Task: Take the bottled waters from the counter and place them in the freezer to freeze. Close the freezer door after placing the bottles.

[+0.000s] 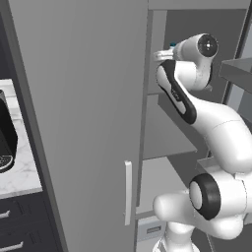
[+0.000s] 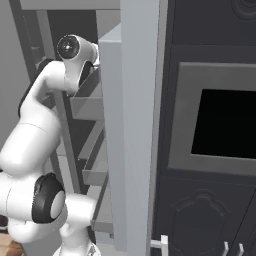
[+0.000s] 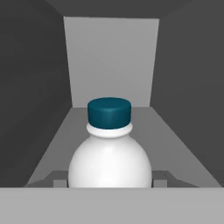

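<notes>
A white bottled water (image 3: 109,162) with a dark teal cap (image 3: 109,113) stands upright right in front of the hand camera. My gripper (image 3: 109,180) is shut on its body, and the fingertips show on both sides of it. The bottle is inside the freezer (image 1: 167,128), over a grey shelf (image 3: 175,144) with grey walls on both sides and behind. From the left base, my arm reaches up into the open compartment and a sliver of teal cap (image 1: 173,45) shows past the wrist. The freezer door (image 2: 135,125) stands open to the arm's right. The counter (image 1: 19,172) lies at the far left.
A plain grey door (image 1: 78,123) with a pale handle (image 1: 128,192) is closed left of the open compartment. Door bins (image 2: 87,105) jut from the open door toward my arm. A dark built-in oven (image 2: 225,120) stands at the right. A black appliance (image 1: 5,142) sits on the counter.
</notes>
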Available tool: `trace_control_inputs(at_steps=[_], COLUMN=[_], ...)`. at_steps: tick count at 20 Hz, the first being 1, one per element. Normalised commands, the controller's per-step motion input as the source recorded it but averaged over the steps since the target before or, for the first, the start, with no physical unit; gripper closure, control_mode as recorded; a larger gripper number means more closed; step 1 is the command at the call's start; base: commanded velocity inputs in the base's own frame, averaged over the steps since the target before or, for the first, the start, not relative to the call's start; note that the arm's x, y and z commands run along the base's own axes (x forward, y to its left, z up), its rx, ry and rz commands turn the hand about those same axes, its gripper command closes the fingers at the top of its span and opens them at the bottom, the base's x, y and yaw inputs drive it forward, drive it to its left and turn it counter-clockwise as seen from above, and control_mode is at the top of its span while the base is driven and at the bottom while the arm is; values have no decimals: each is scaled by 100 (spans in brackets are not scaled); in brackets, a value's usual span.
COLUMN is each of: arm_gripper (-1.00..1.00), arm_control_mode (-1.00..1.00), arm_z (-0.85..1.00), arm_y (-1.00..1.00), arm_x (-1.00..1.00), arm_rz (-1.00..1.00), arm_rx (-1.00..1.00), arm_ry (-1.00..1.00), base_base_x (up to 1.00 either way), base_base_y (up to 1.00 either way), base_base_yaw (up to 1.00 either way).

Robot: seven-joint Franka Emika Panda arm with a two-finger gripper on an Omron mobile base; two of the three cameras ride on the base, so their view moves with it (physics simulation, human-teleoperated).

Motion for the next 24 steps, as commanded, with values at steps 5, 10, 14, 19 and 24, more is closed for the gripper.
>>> trace_control_inputs(at_steps=[5,10,14,19,24], arm_gripper=[100,100,100,100,100], arm_control_mode=[-100,-100,-100,-100,-100], arm_z=[-22,-18,-17,-17,-27], arm_y=[-12,0,0,0,0], arm_x=[24,31,22,12,32], arm_rz=[0,0,0,0,0], arm_rx=[-1,0,0,0,0], arm_ry=[0,0,-1,0,-2], base_base_x=[0,0,0,0,0], base_base_y=[0,0,0,0,0], base_base_yaw=[0,0,0,0,0])
